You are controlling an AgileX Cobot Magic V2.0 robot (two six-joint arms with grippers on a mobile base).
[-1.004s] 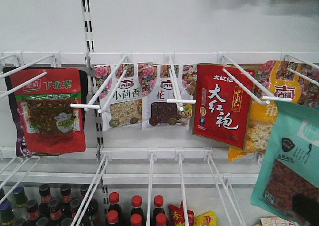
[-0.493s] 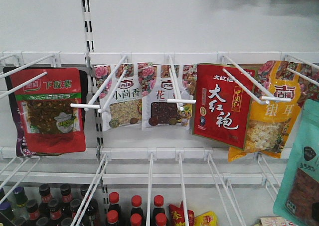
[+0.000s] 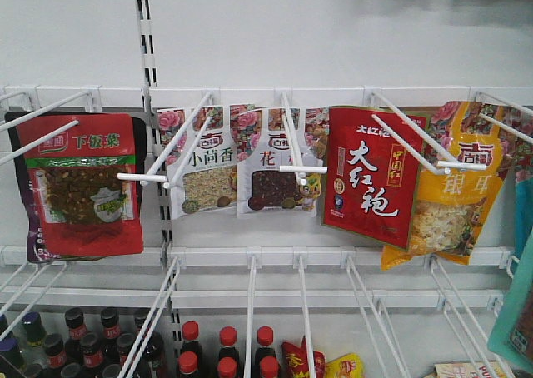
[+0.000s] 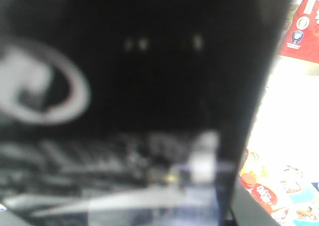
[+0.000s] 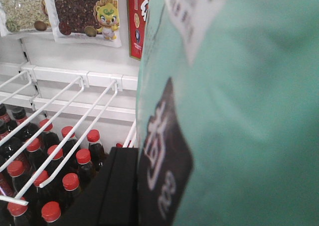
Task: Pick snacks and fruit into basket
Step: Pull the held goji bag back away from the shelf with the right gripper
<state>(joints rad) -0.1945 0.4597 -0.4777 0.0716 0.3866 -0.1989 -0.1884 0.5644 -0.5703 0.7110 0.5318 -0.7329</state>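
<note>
A teal snack pouch [image 5: 239, 111] with a dark label fills most of the right wrist view. My right gripper [image 5: 149, 186] is shut on it, with one black finger [image 5: 117, 186] lying along its left edge. In the front view only a strip of this pouch [image 3: 518, 311] shows at the far right edge. A dark printed snack box [image 4: 149, 86], badly blurred, fills the left wrist view, with my left gripper [image 4: 159, 186] shut on it and the fingers mostly hidden behind it. The basket and the fruit are out of view.
Pouches hang on white wire hooks [image 3: 300, 311]: a red one [image 3: 371, 174], a yellow one [image 3: 450, 211], two white ones [image 3: 208, 174] and a red-green one [image 3: 83, 186]. Red-capped bottles [image 3: 225, 353] and black-capped bottles [image 3: 75, 336] stand on the shelf below.
The teal pouch has slid right and down, almost out of the front view, uncovering the yellow pouch and the hooks behind it. The hanging pouches have not moved.
</note>
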